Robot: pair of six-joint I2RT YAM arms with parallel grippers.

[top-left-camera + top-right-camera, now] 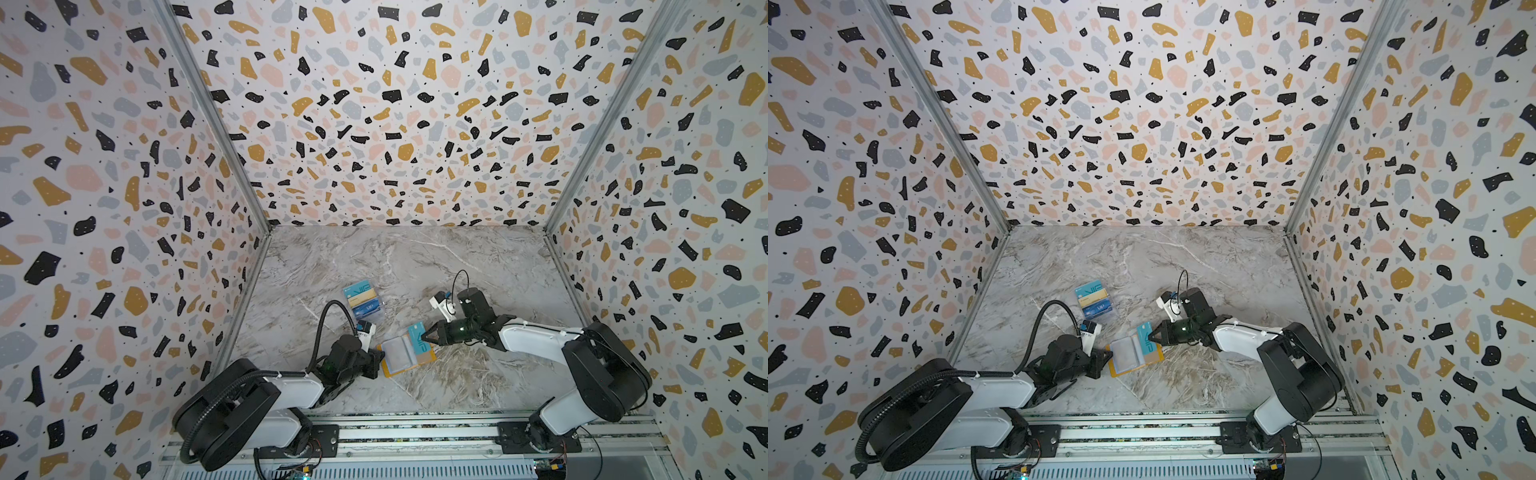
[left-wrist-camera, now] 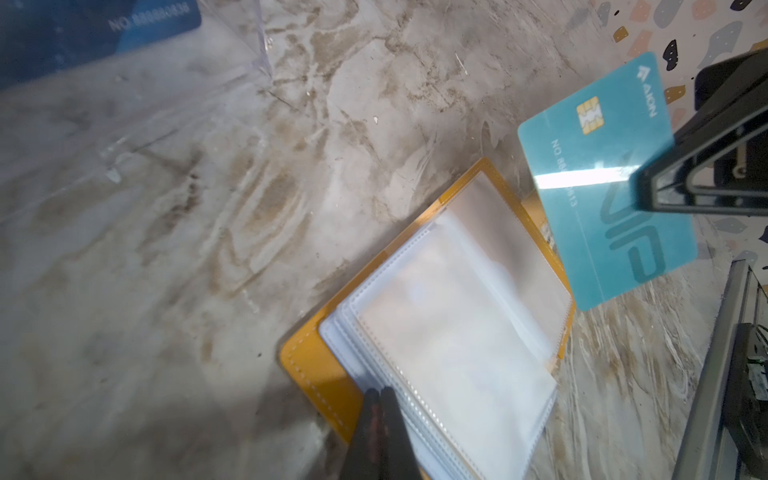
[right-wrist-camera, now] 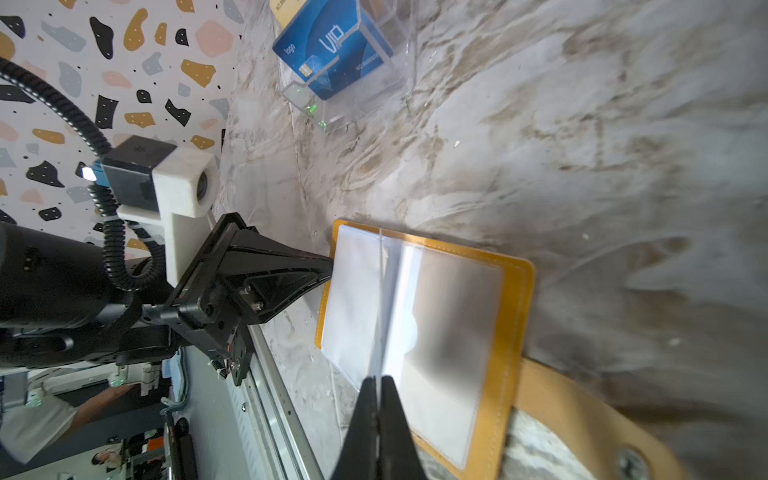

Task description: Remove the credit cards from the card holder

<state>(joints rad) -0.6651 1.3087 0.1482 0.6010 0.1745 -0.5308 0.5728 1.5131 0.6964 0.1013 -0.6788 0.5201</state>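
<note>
The card holder (image 1: 397, 353) (image 1: 1124, 351), a yellow booklet with clear sleeves, lies open on the marble table near the front. My right gripper (image 1: 424, 337) (image 3: 379, 380) is shut on a teal credit card (image 1: 415, 332) (image 2: 602, 178) lettered "VIP". It holds the card on edge above the holder's right page (image 3: 457, 316), clear of the sleeves. My left gripper (image 1: 381, 358) (image 2: 380, 392) is shut, its tips resting on the holder's left edge (image 2: 316, 365). More credit cards, teal, beige and dark blue (image 3: 332, 54), lie in a clear box.
The clear acrylic box (image 1: 365, 303) (image 1: 1094, 301) with the cards stands on the table behind the holder, to the left. A tan closure strap (image 3: 582, 407) with a snap sticks out from the holder. Patterned walls enclose three sides, and a metal rail (image 1: 415, 432) runs along the front.
</note>
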